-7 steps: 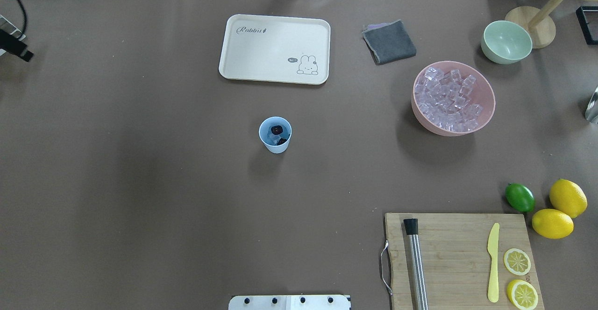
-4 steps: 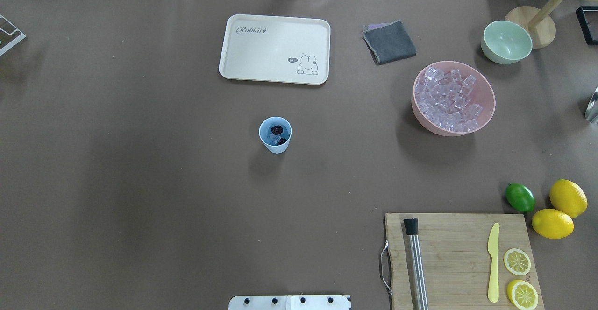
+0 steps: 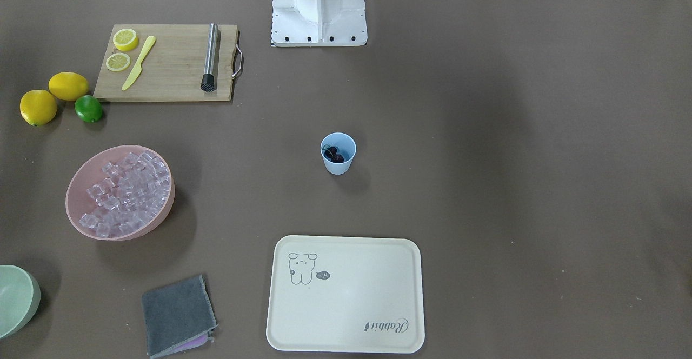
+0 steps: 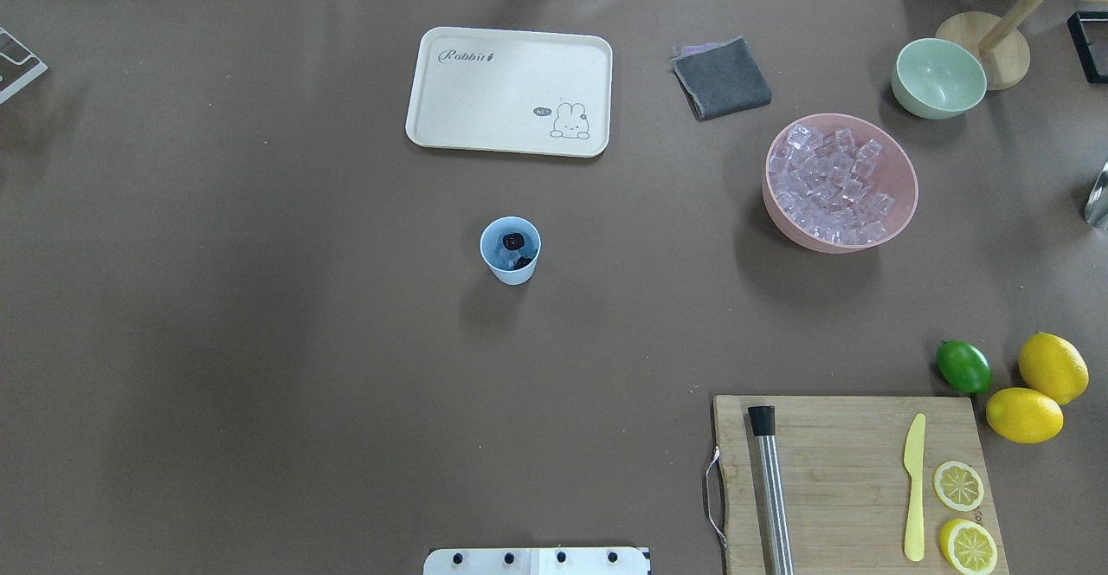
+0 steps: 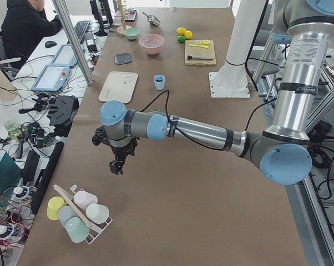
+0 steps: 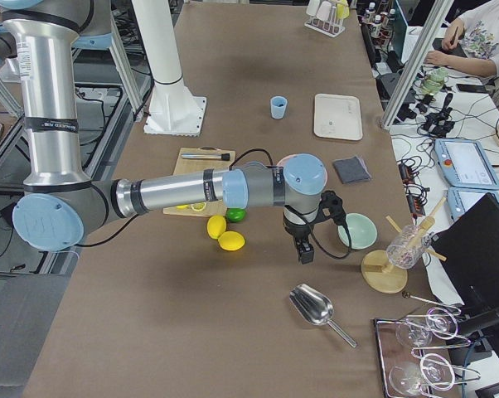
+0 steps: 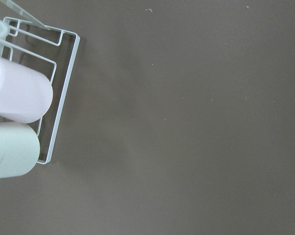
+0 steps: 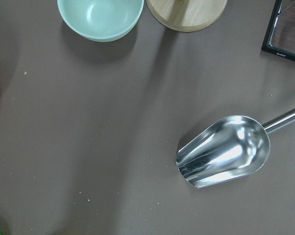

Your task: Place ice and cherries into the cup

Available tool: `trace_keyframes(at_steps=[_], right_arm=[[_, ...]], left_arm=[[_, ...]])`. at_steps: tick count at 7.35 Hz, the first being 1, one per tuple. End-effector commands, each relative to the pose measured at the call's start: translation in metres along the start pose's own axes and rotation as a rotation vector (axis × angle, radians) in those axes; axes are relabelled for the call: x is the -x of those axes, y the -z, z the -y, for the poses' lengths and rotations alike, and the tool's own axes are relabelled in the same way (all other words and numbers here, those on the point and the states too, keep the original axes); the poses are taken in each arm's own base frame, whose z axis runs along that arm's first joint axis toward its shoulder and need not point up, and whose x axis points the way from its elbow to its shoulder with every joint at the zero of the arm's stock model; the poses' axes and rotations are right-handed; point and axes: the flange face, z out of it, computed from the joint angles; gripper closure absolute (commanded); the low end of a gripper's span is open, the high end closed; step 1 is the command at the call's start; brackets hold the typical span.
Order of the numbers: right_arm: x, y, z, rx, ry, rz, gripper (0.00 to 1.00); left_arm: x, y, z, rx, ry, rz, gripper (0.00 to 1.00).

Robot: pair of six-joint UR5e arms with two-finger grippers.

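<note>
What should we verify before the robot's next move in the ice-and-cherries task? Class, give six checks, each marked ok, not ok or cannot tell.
1. cup standing upright: ok.
2. cherries inside the cup: ok.
3. ice in the cup: ok, pale cubes show beside the cherries.
4. Space above the cup free: ok in the overhead and front-facing views.
5. left gripper empty: cannot tell, it shows in a side view only.
6. right gripper empty: cannot tell, it shows in a side view only.
</note>
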Motion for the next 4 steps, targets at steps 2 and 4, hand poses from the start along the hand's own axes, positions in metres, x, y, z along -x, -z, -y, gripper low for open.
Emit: trace_keyframes(at_steps=[2, 4], right_arm=[[0.005, 0.005, 0.005, -0.004, 0.014, -0.030, 0.01], [0.001, 0.001, 0.001, 0.006, 0.002, -0.033, 0.01]], left_arm=[[0.004, 0.026, 0.001, -0.042, -0.024, 0.106, 0.02], [0.020, 0.002, -0.013, -0.002, 0.024, 0.047, 0.02]])
